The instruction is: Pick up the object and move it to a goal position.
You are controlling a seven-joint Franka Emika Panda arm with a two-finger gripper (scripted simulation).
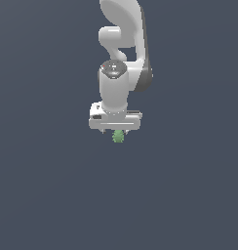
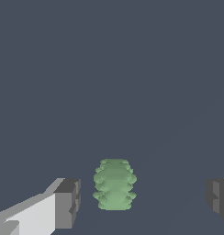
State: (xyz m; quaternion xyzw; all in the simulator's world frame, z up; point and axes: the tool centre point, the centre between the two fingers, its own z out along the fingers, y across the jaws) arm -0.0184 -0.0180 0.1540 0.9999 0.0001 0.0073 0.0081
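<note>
The object (image 1: 118,136) is a tiny green, bumpy-edged lump, seen just under the white gripper bar in the exterior view. In the wrist view the object (image 2: 114,184) appears between the two dark fingertips (image 2: 68,203), with a clear gap on each side, nearer to one fingertip than the other. The gripper (image 2: 142,199) is open and still above the lump. In the exterior view the gripper (image 1: 117,133) hangs straight down from the white arm, its fingers mostly hidden behind the bar and the lump.
A plain dark grey-blue surface (image 1: 52,185) fills both views. The white arm (image 1: 122,44) rises from the gripper toward the top of the exterior view. No goal marker shows.
</note>
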